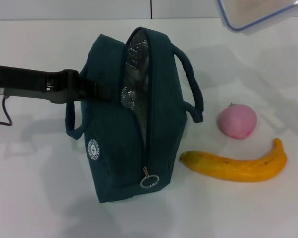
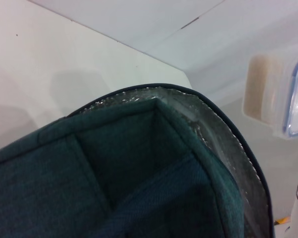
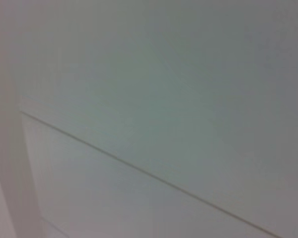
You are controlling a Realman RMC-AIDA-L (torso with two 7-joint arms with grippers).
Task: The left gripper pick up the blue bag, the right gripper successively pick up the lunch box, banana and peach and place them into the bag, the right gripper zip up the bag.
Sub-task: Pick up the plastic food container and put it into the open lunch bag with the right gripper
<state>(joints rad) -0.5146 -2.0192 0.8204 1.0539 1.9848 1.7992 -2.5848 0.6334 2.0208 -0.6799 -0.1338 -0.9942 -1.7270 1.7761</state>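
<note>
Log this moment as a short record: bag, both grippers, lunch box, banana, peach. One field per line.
blue bag: on the table, zipper open, foil lining showing
left gripper: at the bag's left side, shut on its side panel
right gripper: out of view
lunch box: in the air, at the head view's top right edge, not in the bag
banana: on the table, right of the bag
peach: on the table, just beyond the banana

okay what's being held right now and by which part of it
The left claw holds the blue bag by its left side panel, beside the open mouth. The lunch box is raised up high, but its hold is out of view.
</note>
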